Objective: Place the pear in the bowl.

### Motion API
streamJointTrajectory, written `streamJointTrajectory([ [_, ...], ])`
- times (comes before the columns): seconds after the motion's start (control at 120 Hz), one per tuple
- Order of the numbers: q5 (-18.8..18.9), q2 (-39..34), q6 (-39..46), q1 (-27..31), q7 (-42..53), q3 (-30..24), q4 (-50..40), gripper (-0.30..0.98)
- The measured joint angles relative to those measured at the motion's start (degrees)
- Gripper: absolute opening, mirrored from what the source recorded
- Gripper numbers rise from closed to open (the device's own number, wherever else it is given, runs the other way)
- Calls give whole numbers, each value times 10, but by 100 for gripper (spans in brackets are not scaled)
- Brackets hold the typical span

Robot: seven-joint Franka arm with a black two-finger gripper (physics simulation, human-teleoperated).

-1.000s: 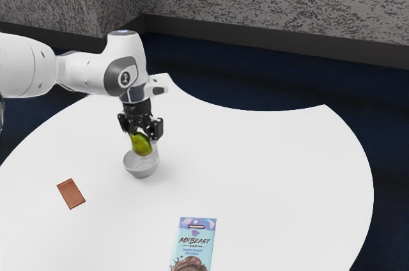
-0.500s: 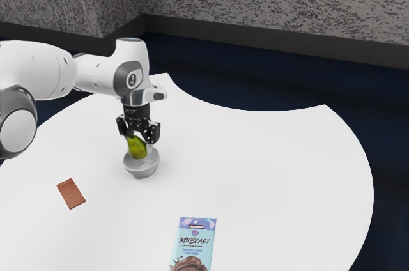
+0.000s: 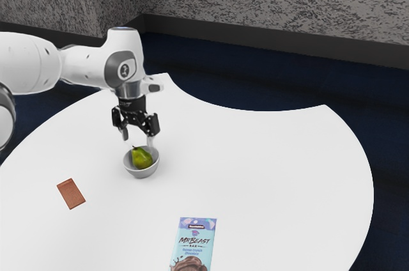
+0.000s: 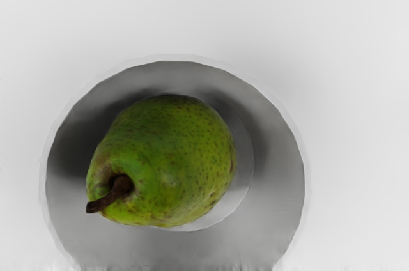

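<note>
Speckled green pear (image 3: 142,158) lies in the round light-grey bowl (image 3: 140,173)

The task looks to be at its last step: the placing itself seems done, and what remains is to clear away. In the exterior view, left of the frame's centre, the black two-finger end effector (image 3: 137,137) stands wide open above the bowl, with nothing between its fingers. The next move calls for a straight lift, fingers kept apart, so that neither one brushes the fruit or tips the rim.

The wrist view looks down into the bowl and shows the pear tilted on its side, its short dark brown stem (image 4: 114,195) pointing toward the wall, with bare grey floor beside it (a roomy fit, I judge). The exterior view adds the surroundings: a flat reddish-brown rectangular piece (image 3: 71,193) at the lower left and a light-blue wrapped chocolate bar (image 3: 194,245) at the bottom, both well apart from the bowl on the white tabletop (image 3: 268,175).
</note>
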Motion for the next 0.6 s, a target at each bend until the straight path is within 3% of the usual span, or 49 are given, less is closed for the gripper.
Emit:
streamJointTrajectory([
  [0.233, 1, -102, -32, -2, -3, -37, -2, 67],
  [0.6, 9, -180, -176, -2, -23, -46, 83, 68],
])
